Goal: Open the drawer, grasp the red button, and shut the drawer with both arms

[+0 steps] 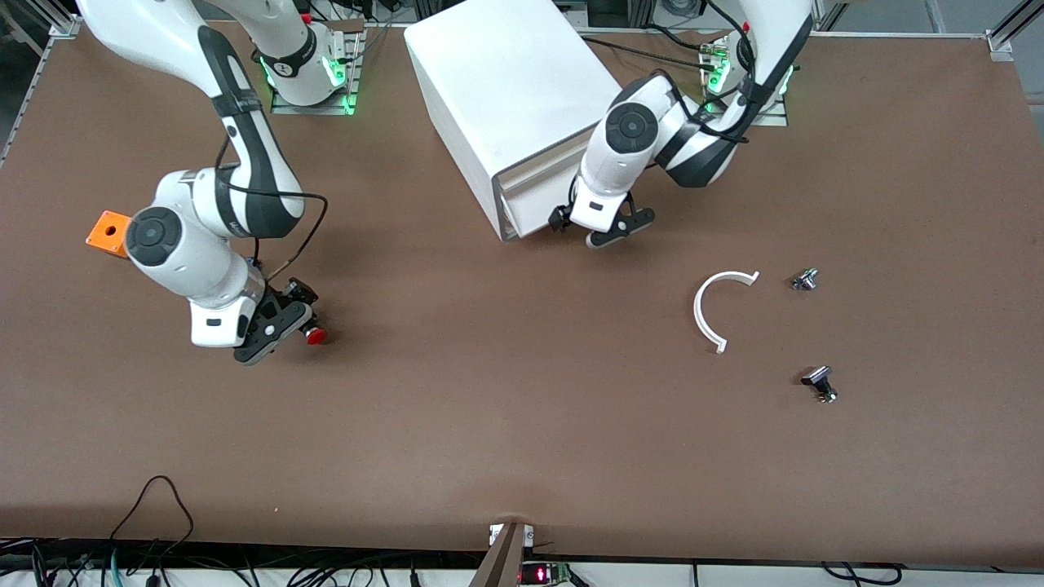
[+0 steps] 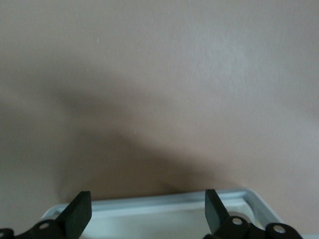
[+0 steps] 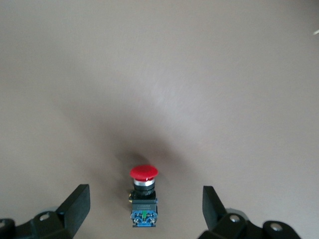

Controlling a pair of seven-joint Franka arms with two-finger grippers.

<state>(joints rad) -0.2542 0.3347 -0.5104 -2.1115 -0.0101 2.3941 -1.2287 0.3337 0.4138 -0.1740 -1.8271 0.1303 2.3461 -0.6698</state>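
Two arms on the brown matte desk (image 1: 522, 424). Nearest the front camera, toward the left arm's end: two small dark metal-and-black parts (image 1: 819, 383) (image 1: 804, 280), well apart, with one thin white plastic C-shaped arc (image 1: 718, 308) between them and the desk middle.

Right gripper (image 1: 287, 330) hangs low over the desk, elbow bent, wrist angled down; fingers (image 3: 75, 204) spread wide, gripping nothing. One button (image 1: 315, 335) lies on the desk between them: glossy round red cap, dark body, on its side.

One orange box (image 1: 108, 232) with a round hole sits just beside the right arm's wrist, farther back.

Left gripper (image 1: 599, 230) is folded down at the front of the white box cabinet (image 1: 510, 90), fingers (image 2: 77, 214) spread over the drawer (image 2: 164, 211), its smooth white rim just showing out of the cabinet.
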